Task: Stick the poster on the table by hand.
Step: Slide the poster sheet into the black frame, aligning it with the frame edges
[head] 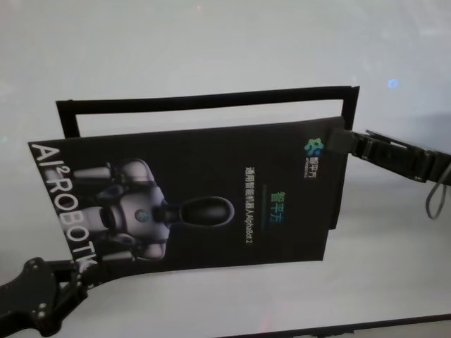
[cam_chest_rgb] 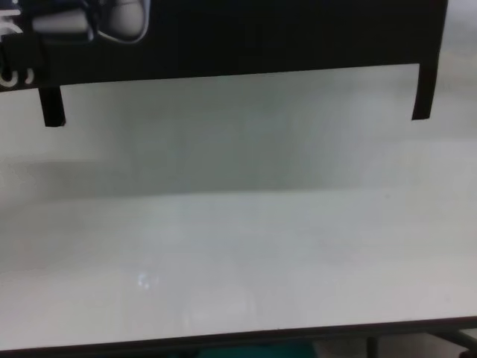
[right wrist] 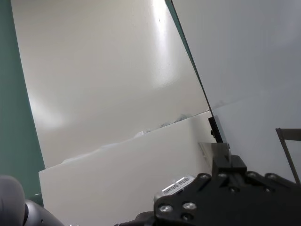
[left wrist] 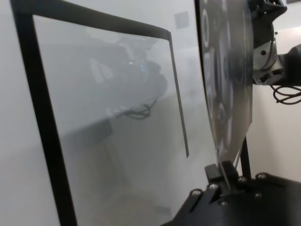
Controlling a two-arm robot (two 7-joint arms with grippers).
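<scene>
The poster (head: 211,204) is a black sheet with a grey-white robot picture and white letters, held above the white table (head: 211,42). My left gripper (head: 76,271) is shut on its near left corner, by the big letters. My right gripper (head: 341,141) is shut on its far right corner, by the small logo. In the left wrist view the poster (left wrist: 225,84) shows edge-on, clamped between the fingers (left wrist: 221,176). In the right wrist view the gripper (right wrist: 220,153) pinches the sheet's edge. The chest view shows the poster's lower part (cam_chest_rgb: 261,37) above the table (cam_chest_rgb: 238,261).
Narrow black strips (head: 204,102) lie on the table as an open frame behind and beside the poster; they also show in the left wrist view (left wrist: 44,122) and their ends in the chest view (cam_chest_rgb: 422,93). The table's dark front edge (cam_chest_rgb: 238,341) runs close to me.
</scene>
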